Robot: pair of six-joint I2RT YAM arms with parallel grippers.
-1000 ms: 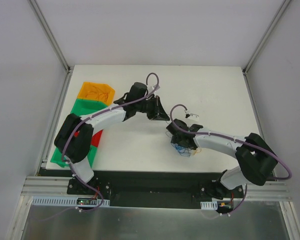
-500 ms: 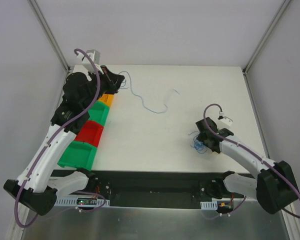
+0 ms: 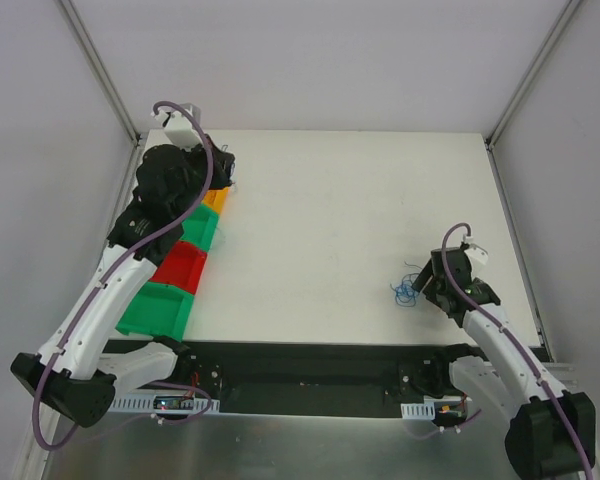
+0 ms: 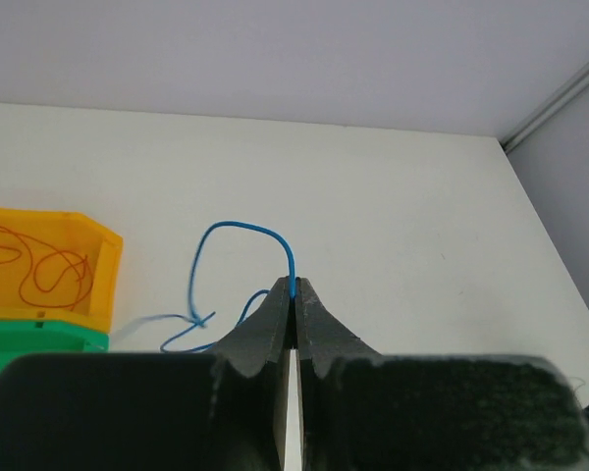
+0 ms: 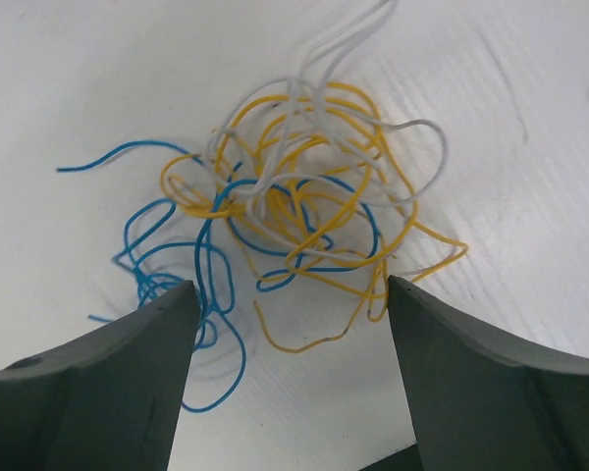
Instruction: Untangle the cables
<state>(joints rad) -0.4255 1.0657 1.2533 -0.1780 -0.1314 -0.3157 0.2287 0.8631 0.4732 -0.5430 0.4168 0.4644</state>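
Observation:
The cables (image 5: 294, 206) lie on the white table as a loose tangle of thin blue, yellow and white strands; in the top view the cables (image 3: 407, 293) form a small clump at the right. My right gripper (image 5: 290, 294) hovers open just short of the tangle, one finger on each side, holding nothing. In that top view the right gripper (image 3: 427, 284) sits right beside the clump. One single blue cable (image 4: 243, 229) is pinched at the tips of my left gripper (image 4: 294, 291), which is shut and loops the strand leftward. The left gripper (image 3: 223, 172) is over the far end of the bin row.
A row of bins runs along the table's left edge: orange bin (image 3: 215, 200), green bin (image 3: 198, 228), red bin (image 3: 180, 268), another green bin (image 3: 158, 308). The orange bin (image 4: 100, 257) holds thin orange-red strands. Grey walls and frame rails enclose the table.
My left arm swung from the table's middle to the far-left bins, drawing a blue cable out with it. My right arm drew back to the right and the clump shifted right.

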